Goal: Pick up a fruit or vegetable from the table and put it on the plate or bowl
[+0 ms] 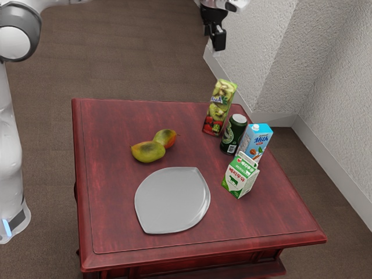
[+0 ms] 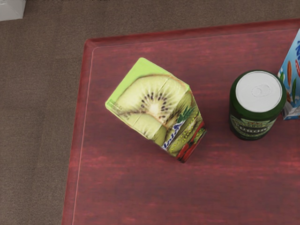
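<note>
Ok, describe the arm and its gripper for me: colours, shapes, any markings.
The arm is glossy white, built of rounded tubular links. It has a grey ring around a domed white joint cap and a small blue light near its base. The gripper is black and blocky, mounted on a white hand housing. No cables or lettering are visible.
</note>
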### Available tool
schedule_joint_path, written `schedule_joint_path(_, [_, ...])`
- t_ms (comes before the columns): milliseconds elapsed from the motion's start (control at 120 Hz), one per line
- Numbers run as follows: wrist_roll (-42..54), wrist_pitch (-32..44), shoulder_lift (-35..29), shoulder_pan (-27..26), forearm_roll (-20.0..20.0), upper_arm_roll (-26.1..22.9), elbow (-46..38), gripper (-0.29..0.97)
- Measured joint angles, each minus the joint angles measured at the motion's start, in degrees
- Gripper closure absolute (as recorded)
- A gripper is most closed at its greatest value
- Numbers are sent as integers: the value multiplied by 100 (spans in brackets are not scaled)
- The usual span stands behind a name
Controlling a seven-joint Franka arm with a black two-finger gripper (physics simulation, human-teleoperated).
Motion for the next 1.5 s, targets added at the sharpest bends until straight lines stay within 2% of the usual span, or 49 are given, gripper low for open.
schedule_joint_path(200, [90,33,-173,-18,-6,-47,78,0])
schedule_joint_path(333, [129,48,-323,-671,-38,-68,107,0])
schedule_joint_path(433, [150,53,-201,-918,-57,-58,-60,0])
schedule_joint_path(717, [196,48,-39,-1005,-81,-57,-511,0])
schedule_joint_path(858, [239,28,318,-1021,-61,-67,-476,0])
schedule_joint_path(1167, [227,-205,352,-1042,-233,-42,-676,0])
schedule_joint_path(1283, [81,-339,255,-1080,-317,6,-1188,0])
schedule_joint_path(1500, [-821,-417,-871,-1436,-908,165,-2883,0])
